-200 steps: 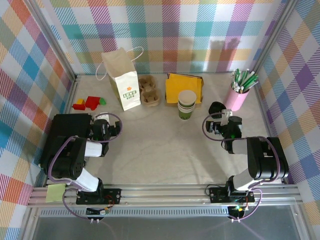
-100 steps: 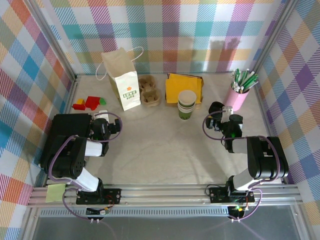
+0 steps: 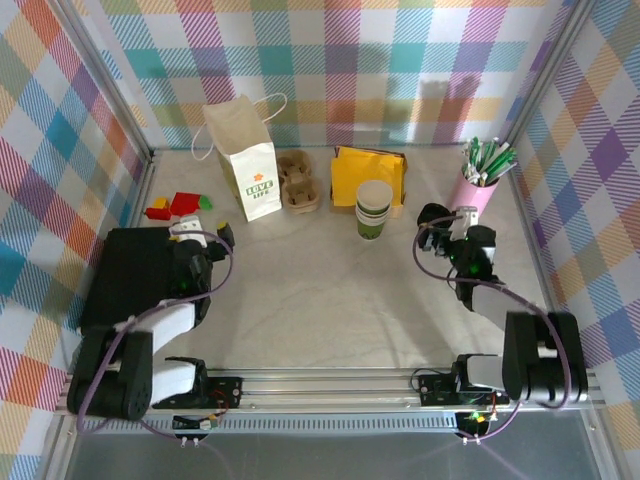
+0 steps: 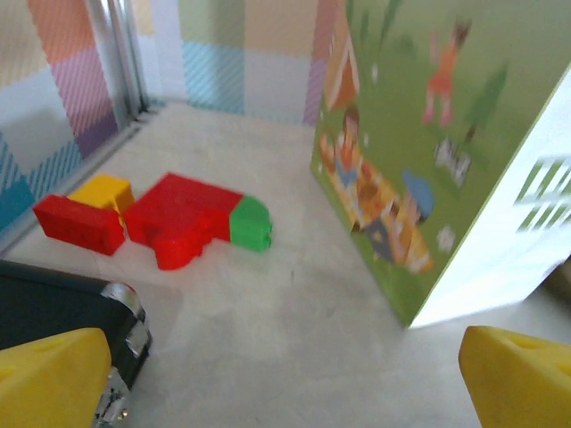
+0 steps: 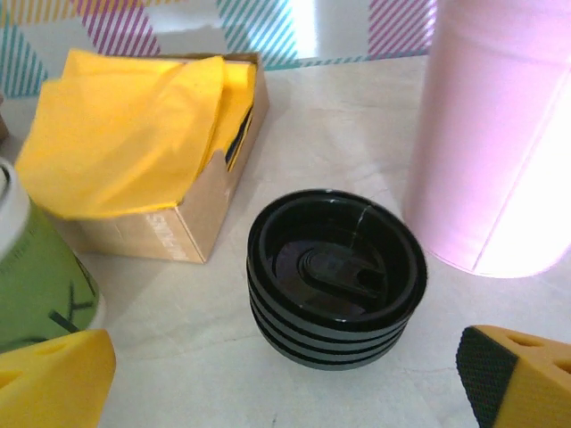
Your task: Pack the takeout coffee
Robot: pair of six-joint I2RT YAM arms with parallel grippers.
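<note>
Seen from above, my table carries a black case at 9 o'clock. My left gripper hangs over the case's 1 o'clock corner, fingers spread wide and empty. The white paper bag stands upright at 11 o'clock, with a brown cup carrier just beside it and a box of yellow napkins at 12. A pink cup of green-and-white sticks stands at 2 o'clock. The coffee's parts sit apart. The stack of cream-and-green cups is lidless, near the napkins. The stack of black lids rests between the napkin box and the pink cup, facing my right gripper, whose fingers are likewise parted and empty. Toy blocks lie at 10 o'clock.
</note>
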